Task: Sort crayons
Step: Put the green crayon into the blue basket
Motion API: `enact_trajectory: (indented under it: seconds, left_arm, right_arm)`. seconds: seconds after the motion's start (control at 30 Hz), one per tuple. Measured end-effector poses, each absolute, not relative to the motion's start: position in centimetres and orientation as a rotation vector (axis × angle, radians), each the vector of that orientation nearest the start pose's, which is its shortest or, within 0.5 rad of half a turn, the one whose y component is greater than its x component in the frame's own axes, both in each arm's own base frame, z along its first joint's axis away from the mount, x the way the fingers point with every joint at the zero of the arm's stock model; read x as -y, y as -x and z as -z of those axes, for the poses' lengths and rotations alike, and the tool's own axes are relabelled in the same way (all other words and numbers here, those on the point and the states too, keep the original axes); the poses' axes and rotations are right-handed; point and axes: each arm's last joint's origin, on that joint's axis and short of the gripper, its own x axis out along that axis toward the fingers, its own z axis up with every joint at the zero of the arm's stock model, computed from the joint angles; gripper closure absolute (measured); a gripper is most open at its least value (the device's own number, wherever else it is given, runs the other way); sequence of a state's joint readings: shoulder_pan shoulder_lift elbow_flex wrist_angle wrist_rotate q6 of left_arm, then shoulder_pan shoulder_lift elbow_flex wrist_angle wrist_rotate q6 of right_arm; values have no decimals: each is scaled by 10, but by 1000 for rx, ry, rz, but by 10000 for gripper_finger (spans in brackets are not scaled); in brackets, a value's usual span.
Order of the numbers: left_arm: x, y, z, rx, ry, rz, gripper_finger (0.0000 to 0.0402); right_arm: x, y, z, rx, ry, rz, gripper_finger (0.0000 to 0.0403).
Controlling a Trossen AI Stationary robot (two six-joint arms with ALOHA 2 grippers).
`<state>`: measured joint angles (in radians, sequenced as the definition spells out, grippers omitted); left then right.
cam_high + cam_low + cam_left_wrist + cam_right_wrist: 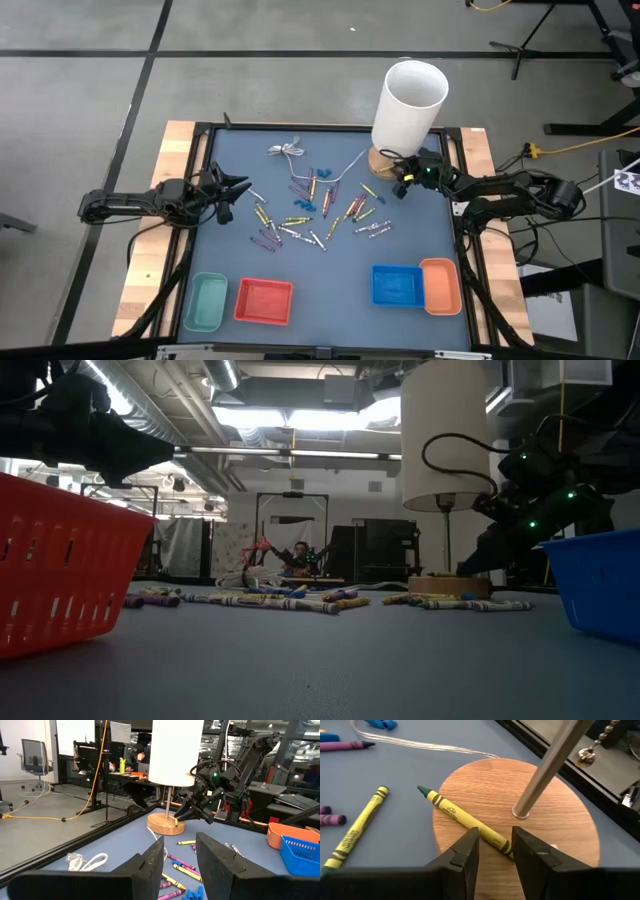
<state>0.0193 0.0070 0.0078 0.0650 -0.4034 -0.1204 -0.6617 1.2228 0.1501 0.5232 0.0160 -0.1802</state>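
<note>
A: On the desk [410,195], where do I find the crayons [318,215] right now?

B: Most lie scattered across the middle of the blue-grey mat, between my two arms. One more, a yellow crayon [465,821] with a green tip, rests across the round wooden lamp base [555,827] at the far right of the mat.

A: And the right gripper [495,842]?

B: I have it low over that lamp base. Its jaws stand slightly apart, one on each side of the yellow crayon's near end. I can't tell whether they touch it. A second yellow crayon [356,833] lies on the mat just beside the base.

A: What about the lamp itself?

B: A metal pole [552,767] rises from the base just beside my right jaws, and the white lampshade [410,103] sits above it. A thin white cable [287,150] runs from the base across the mat to a coiled bundle at the far side.

A: Left gripper [180,857]?

B: It hovers above the left edge of the mat, pointing toward the crayon pile, jaws apart with nothing between them. From its wrist camera I see the right arm across the desk by the lamp.

A: The bins?

B: Along the near edge: a green tray [207,301] and a red basket [264,301] on the left, a blue basket [397,285] and an orange tray [441,284] touching each other on the right. I see no crayons in any of them.
</note>
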Motion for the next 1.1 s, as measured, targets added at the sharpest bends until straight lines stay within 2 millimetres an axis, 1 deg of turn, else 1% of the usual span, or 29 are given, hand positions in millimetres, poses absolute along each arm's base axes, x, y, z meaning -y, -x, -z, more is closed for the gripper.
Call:
enact_trajectory:
  seconds: [0.23, 0.7, 1.1]
  left_arm:
    - [-13, -95, -172, 90, 131, -419, 302]
    - [-13, -95, -172, 91, 131, -418, 302]
    - [-13, -95, -172, 90, 131, -418, 302]
  right_arm:
    - [111, -145, -115, -572, -24, 544, 286]
    - [110, -145, -115, -570, -28, 529, 286]
    - [109, -146, -115, -558, -42, 473, 286]
